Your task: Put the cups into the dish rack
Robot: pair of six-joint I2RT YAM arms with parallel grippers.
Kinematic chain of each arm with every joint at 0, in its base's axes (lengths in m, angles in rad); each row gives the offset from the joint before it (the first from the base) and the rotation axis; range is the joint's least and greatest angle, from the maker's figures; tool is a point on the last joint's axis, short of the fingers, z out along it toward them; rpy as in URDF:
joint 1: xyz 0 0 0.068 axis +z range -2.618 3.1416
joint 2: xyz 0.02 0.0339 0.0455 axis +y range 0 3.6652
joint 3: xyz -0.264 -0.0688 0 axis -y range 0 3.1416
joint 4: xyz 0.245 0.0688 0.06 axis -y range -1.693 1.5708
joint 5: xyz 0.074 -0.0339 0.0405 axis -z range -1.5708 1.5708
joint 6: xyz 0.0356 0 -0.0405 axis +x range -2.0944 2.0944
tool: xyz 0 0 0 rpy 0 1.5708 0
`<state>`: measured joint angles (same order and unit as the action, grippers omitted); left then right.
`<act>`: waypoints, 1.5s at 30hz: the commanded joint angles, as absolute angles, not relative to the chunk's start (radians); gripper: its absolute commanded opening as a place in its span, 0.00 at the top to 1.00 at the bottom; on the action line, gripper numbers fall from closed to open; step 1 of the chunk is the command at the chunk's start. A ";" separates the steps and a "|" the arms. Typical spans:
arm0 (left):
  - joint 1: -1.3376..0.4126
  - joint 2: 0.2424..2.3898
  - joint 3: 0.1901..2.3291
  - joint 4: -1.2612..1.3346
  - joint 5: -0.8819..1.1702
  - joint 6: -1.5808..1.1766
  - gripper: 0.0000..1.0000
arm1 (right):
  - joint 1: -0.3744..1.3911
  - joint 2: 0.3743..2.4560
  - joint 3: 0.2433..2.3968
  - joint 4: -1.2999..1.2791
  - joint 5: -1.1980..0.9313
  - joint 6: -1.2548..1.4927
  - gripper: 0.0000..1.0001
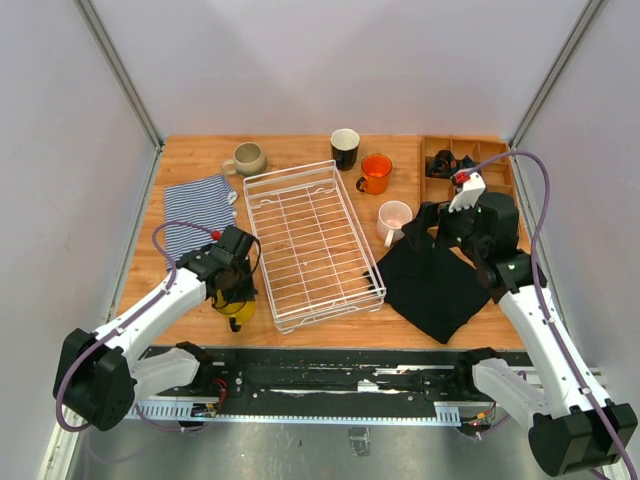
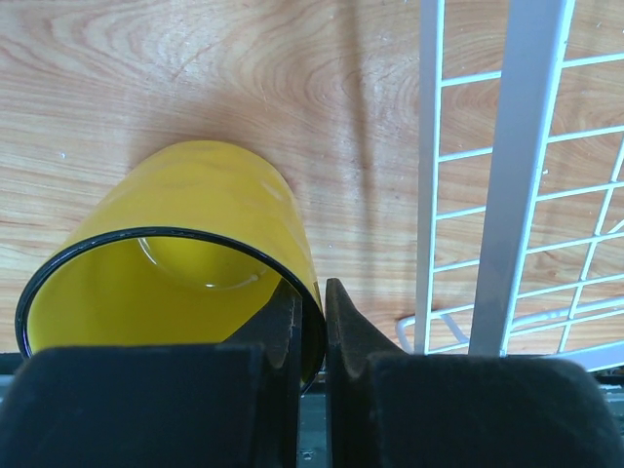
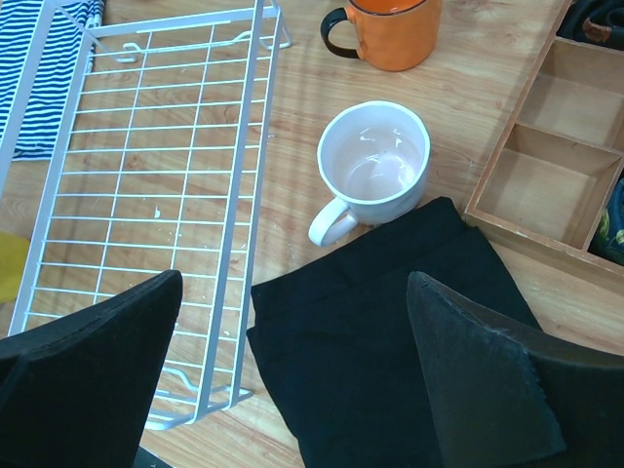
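Step in hand: pick-up of the first cup. The left claw (image 2: 310, 322) is clenched on the wall of the yellow cup (image 2: 185, 253), one finger inside the rim and one outside. The cup's mouth faces the claw. Whether its base is clear of the tabletop (image 2: 195, 78) cannot be told.

The dish rack (image 2: 507, 175) stands just to the right of the left claw, its near side wire close beside the outer finger. No cup is in the rack.

The right claw (image 3: 292, 292) is spread wide and grasps nothing. It hangs above a black cloth (image 3: 390, 341). The pale pink cup (image 3: 373, 166) stands directly ahead of it, upright, handle turned toward the claw, touching the cloth's far edge. The orange cup (image 3: 390, 29) is farther ahead; the rack lies ahead and to the left.

Next move, as judged:
1. Raise the yellow cup until its base is above the rack's side wire.
2. Carry it to the right, over the grid floor.
3. Lower it and release.

Caution: a rim pinch allows the cup to swing; keep the lift slow.
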<state>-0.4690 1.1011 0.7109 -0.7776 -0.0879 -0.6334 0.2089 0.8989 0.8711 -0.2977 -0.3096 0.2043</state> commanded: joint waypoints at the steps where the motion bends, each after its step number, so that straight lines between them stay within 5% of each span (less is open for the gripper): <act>1: -0.476 1.107 0.714 -0.761 -0.064 -0.653 0.99 | 0.223 0.905 0.878 -0.302 -0.307 0.188 0.01; 24: -0.322 1.007 1.323 -0.931 -0.006 -0.589 1.00 | 0.366 0.925 0.921 -0.378 -0.675 0.403 0.03; 30: -0.322 0.980 1.272 -0.549 0.318 -0.744 1.00 | 0.482 0.951 0.909 -0.251 -0.775 0.562 0.06; 35: -0.329 0.927 1.045 -0.034 0.498 -0.972 0.99 | 0.536 0.973 0.758 0.262 -0.868 0.945 0.08; 45: -0.518 0.998 0.888 0.505 0.427 -1.261 0.99 | 0.656 1.156 0.783 0.622 -0.798 1.108 0.17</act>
<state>-0.4564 0.9867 0.8696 0.1242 0.4313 -1.1332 0.6243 1.1088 0.7616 0.3588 -0.8181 0.9874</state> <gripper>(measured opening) 0.079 0.851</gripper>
